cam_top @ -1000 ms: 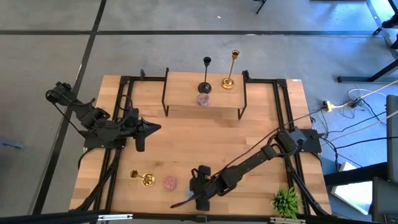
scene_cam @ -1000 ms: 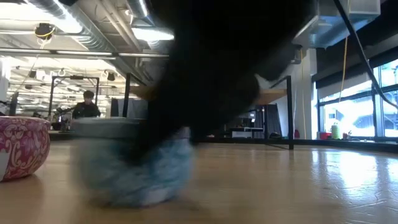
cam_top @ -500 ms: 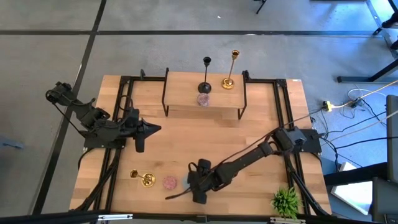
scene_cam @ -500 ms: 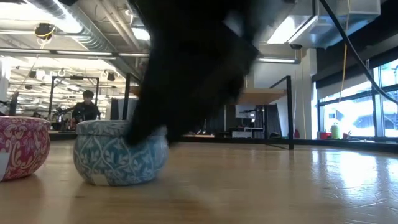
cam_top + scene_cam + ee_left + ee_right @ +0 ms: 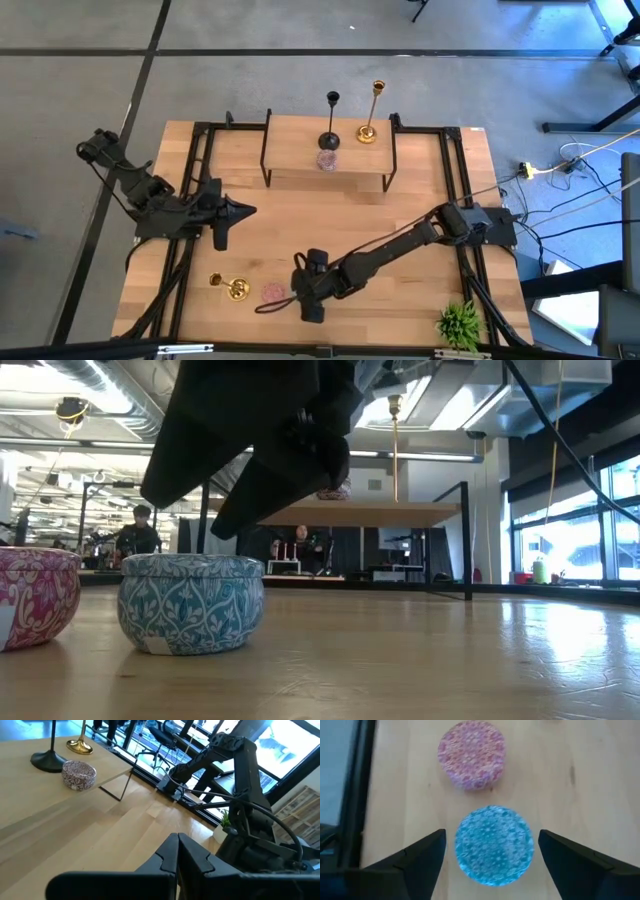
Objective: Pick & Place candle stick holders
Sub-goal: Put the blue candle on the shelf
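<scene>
The light blue squat holder (image 5: 494,845) rests on its base on the table near the front edge, beside the pink one (image 5: 471,754). Both also show in the low view, blue (image 5: 190,605) and pink (image 5: 35,598). My right gripper (image 5: 491,834) is open and points down a little above the blue holder (image 5: 235,490), one finger to each side, touching nothing. In the high view it (image 5: 308,298) hides the blue holder, with the pink holder (image 5: 273,292) to its left. My left gripper (image 5: 250,209) waits shut at the left. A gold stick (image 5: 232,288) is at the near left.
A raised wooden shelf (image 5: 330,172) at the far middle carries the black stick (image 5: 330,120), a gold stick (image 5: 370,115) and the purple holder (image 5: 327,160). A green spiky plant (image 5: 460,322) stands at the near right corner. People show in the room behind.
My right gripper has gone toward the table's left edge with the light blue holder, which slid and came to rest next to the pink one. The gripper has then risen clear of it, and the holder stays on the table.
</scene>
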